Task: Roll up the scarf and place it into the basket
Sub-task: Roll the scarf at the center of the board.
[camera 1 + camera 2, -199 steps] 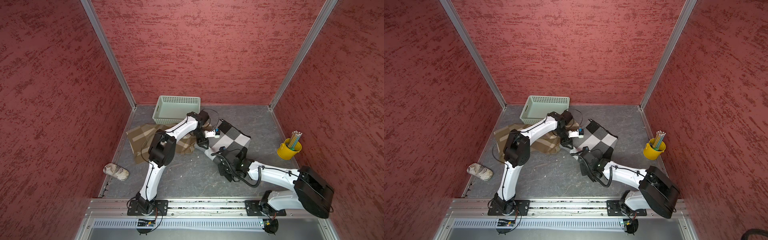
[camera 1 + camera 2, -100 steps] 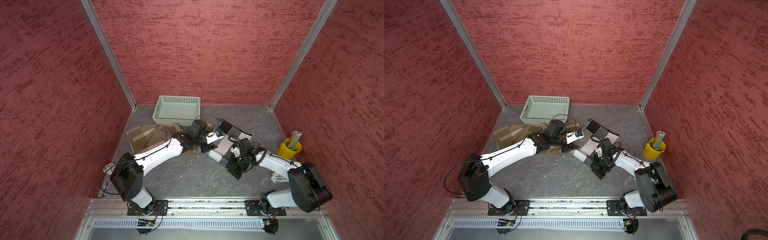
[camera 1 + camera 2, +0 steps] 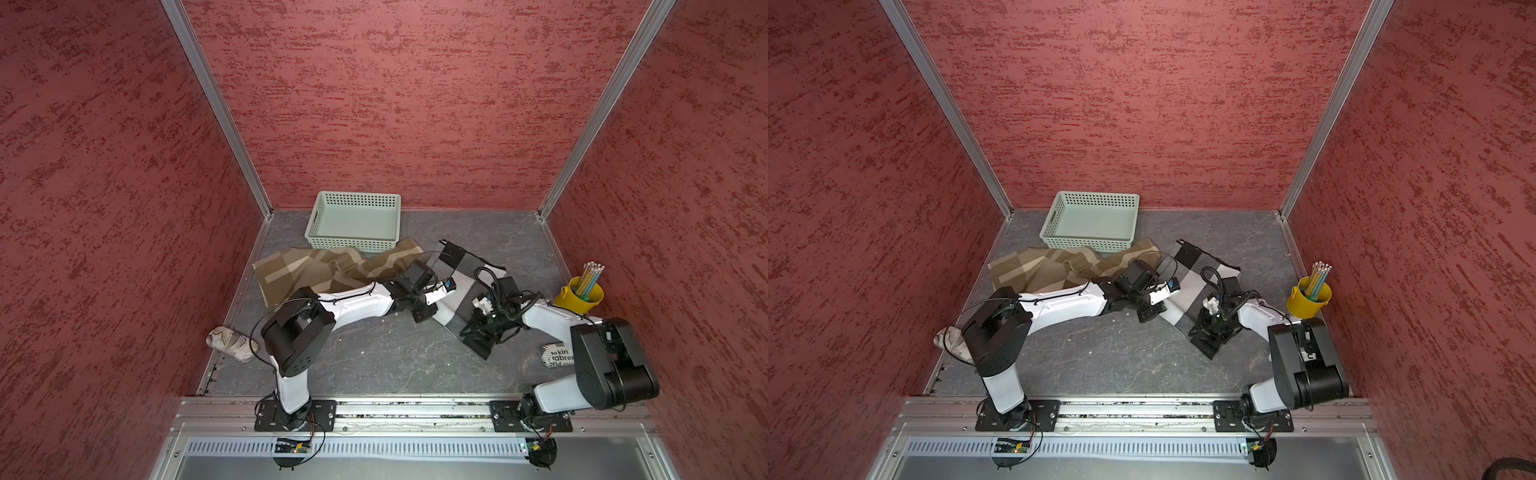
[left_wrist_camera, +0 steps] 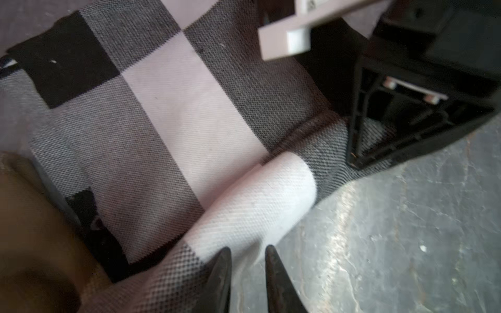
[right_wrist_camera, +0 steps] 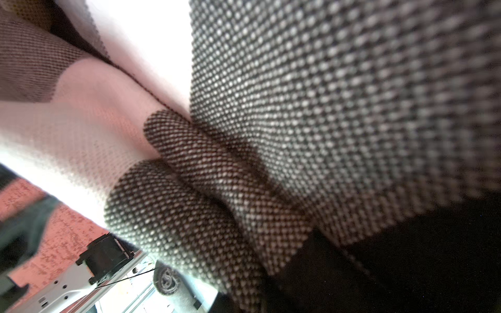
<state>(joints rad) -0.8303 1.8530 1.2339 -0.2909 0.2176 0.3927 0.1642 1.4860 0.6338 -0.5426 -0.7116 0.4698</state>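
Observation:
The black, white and grey checked scarf [image 3: 461, 270] lies right of centre on the floor in both top views, also marked here [image 3: 1192, 278]. Its near end is folded over into a low roll [image 4: 257, 203]. My left gripper [image 3: 424, 316] [image 4: 248, 250] sits at the roll's left end, jaws nearly together with the white edge between them. My right gripper [image 3: 482, 336] [image 3: 1208, 336] is on the black right end; scarf cloth [image 5: 325, 108] fills its wrist view and hides its fingers. The mint-green basket [image 3: 353, 243] stands empty at the back wall.
A brown patterned cloth [image 3: 316, 274] lies in front of the basket, left of the scarf. A yellow bucket of pencils [image 3: 579, 297] stands at the right wall. A rolled cloth [image 3: 230, 343] lies at the left wall, a printed roll [image 3: 557, 355] beside the right arm.
The left arm has moved across at the same height, and its jaws are closing around the scarf's near edge. The right gripper has shifted right, and the scarf's near end is now folded.

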